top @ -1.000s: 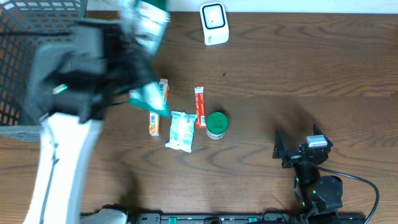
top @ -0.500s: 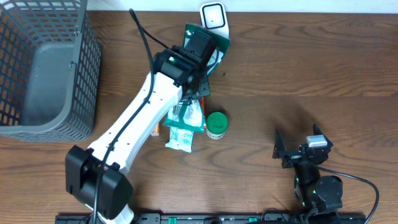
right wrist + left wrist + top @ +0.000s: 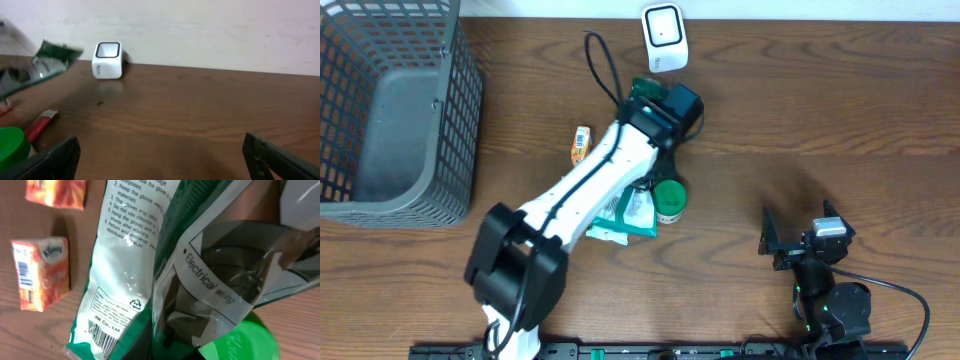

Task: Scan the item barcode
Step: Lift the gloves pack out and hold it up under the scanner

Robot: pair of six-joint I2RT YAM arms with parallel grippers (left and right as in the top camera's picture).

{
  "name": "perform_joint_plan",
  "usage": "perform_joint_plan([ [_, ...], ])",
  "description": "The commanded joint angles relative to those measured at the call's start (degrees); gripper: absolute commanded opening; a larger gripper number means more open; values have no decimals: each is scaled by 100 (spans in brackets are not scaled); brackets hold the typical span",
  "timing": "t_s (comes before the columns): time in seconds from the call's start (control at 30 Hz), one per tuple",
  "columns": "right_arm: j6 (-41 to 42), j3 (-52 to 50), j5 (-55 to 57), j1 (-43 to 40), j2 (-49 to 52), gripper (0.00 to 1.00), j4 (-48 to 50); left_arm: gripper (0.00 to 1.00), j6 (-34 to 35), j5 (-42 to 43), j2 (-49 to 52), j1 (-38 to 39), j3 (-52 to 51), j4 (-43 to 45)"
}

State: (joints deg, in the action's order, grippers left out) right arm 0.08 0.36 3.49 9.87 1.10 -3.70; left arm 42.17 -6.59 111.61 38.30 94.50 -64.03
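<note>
At upper centre of brown wood bench (image 3: 840,100), left hand (image 3: 667,101) tight on glove packet (image 3: 125,270); right hand (image 3: 798,232) wide, pale wall (image 3: 200,30) behind.

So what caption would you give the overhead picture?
Left gripper holds a green-and-white packet near the white scanner; right gripper rests open off to the side.

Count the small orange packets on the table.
2. One orange packet lies left of the green-and-white bag; a second orange packet sits at the left wrist view's top edge. More may hide under the bag.
</note>
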Motion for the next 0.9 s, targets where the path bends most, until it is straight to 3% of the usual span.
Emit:
perform_joint_plan([
  [0.0, 96, -4, 55, -24, -7, 99, -20, 7, 330, -291, 192, 70, -63, -22],
  [0.57, 96, -4, 55, -24, -7, 99, -22, 7, 470, -439, 490, 584, -63, 90],
  [0.87, 96, -4, 52, -24, -7, 99, -22, 7, 468, -24, 490, 588, -63, 385],
])
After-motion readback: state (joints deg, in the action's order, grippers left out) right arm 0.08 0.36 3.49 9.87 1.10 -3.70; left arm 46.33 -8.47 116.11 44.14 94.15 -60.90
